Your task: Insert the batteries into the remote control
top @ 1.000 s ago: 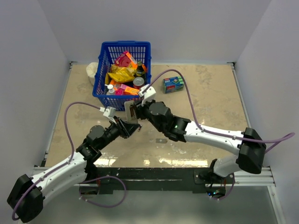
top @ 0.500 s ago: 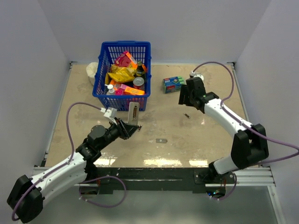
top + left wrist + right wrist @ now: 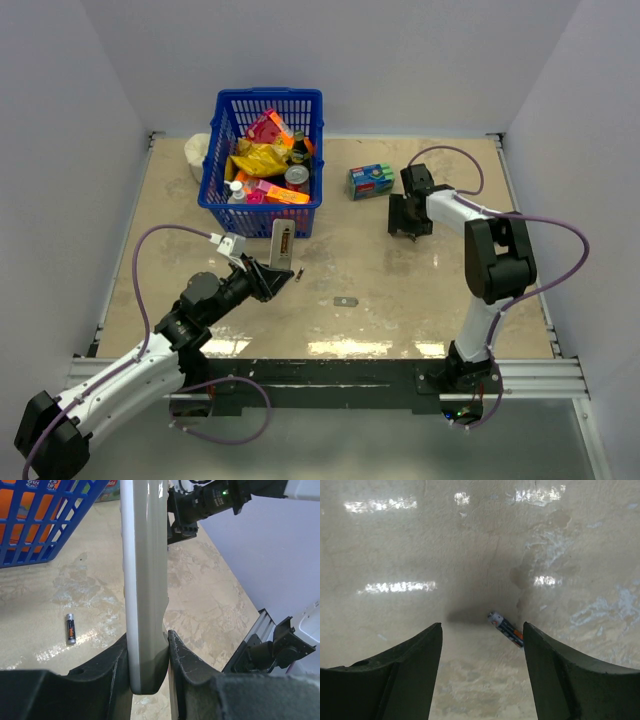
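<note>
Grey remote control clamped between left fingers; right fingers spread wide above one battery on table, centre frame; loading apparently unfinished.

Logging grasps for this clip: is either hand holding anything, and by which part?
The left hand pinches the remote control by one end. The right hand is open and holds nothing; a battery lies on the table between its fingers.

Bright, even overhead light. The glossy bench shows white glare strips low in the top view and high in the right wrist view. Shadows are soft; the nearest foreground of both wrist views blurs.
</note>
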Robot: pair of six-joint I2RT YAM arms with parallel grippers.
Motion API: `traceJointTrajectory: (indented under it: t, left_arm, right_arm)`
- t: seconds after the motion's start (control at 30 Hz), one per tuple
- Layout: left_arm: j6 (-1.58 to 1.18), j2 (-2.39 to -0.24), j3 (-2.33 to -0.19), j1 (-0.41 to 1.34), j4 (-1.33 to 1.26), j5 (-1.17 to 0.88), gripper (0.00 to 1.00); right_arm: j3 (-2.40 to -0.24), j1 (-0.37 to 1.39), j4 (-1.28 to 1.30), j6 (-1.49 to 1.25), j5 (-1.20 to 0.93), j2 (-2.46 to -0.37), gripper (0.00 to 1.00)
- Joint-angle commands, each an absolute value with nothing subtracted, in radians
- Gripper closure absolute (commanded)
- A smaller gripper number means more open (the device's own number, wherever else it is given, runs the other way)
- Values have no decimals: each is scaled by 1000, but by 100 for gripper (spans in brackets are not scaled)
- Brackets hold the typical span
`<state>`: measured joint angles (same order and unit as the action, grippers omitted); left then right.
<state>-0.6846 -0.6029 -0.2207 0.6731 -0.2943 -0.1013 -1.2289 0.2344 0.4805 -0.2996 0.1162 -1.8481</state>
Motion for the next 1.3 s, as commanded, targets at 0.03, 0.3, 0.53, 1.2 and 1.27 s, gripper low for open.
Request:
traceJointTrajectory:
  t: [0.03,0.3,0.53,1.2,1.27]
  left_arm:
    - [-634,-558,-253,664,-279,-112,100]
    - [-626,-531,-255,666,-252,-100,100]
    - [-632,-538,-252,664,-267,-107,100]
    - [-667,-572,-219,664,-383,-127,100]
    - [-684,-583,-207,664,-435,-130,100]
  right_arm:
    - [-1270,215,466,-212,137,-1910,34]
    - [-1218,212,486,-241,55,-1910,52]
    - [-1201,212,532,-241,80,-1890,62]
    - [-1160,232,523,-238,34,-1743,96]
    - [-1147,268,485,-238,28,-1688,96]
